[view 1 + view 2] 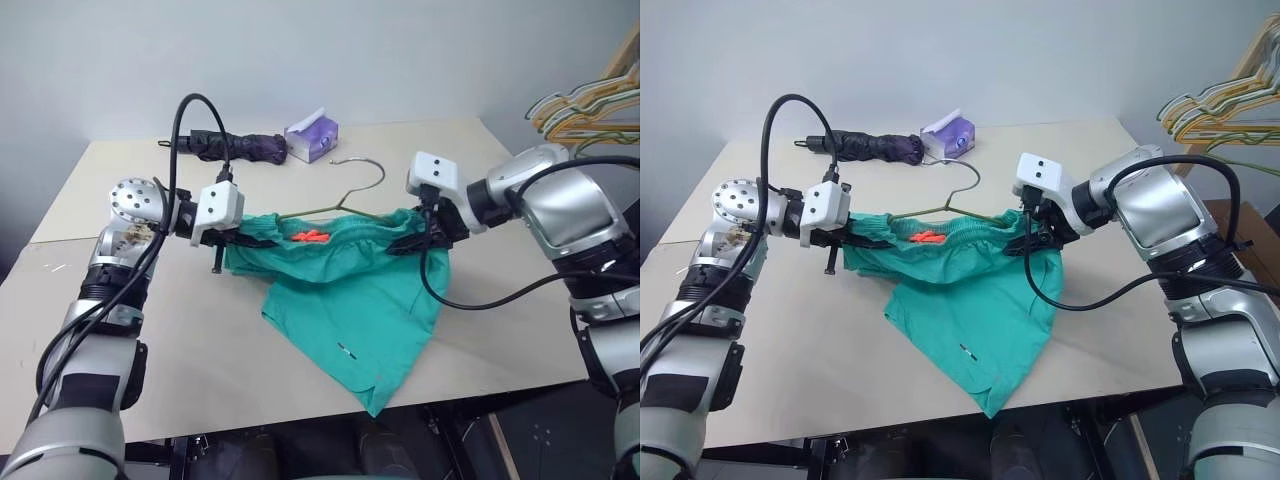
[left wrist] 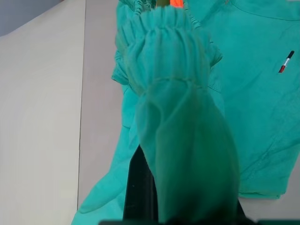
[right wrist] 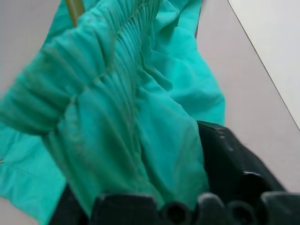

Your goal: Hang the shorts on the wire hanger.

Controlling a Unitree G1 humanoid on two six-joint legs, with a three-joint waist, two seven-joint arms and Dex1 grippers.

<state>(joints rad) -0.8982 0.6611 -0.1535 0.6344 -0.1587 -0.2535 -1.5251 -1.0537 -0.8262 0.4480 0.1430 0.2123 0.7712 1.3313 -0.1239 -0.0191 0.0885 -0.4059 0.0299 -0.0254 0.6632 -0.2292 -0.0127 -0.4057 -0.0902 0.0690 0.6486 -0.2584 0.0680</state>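
We count one pair of shorts (image 1: pixel 345 300) and one wire hanger (image 1: pixel 350 195), and the job looks to us well underway but not finished. The shorts are lifted off the table (image 1: pixel 120 330) by their waistband, which is stretched level between our two grippers above the middle of the table, while the legs sag down toward the near edge. The hanger's hook and both sloping shoulders rise out of the waistband toward the far edge; its lower bar is hidden in the fabric, so we judge it is partly threaded through, though we cannot tell how far. Our left gripper (image 1: pixel 232 240) is pinched tight on the left end of the waistband, the gathered elastic bunched over its fingers in the left wrist view. Our right gripper (image 1: pixel 1032 238) is at the right end of the waistband with cloth draped across its fingers (image 3: pixel 225 159); whether it has truly clamped we cannot tell. What is left, as we read it, is to settle the waistband evenly on the hanger and let go. Elsewhere we count one folded dark umbrella (image 1: pixel 240 147) and one purple tissue pack (image 1: pixel 312 137) near the far edge, and a bunch of coloured hangers (image 1: pixel 585 105) beyond the far right corner.
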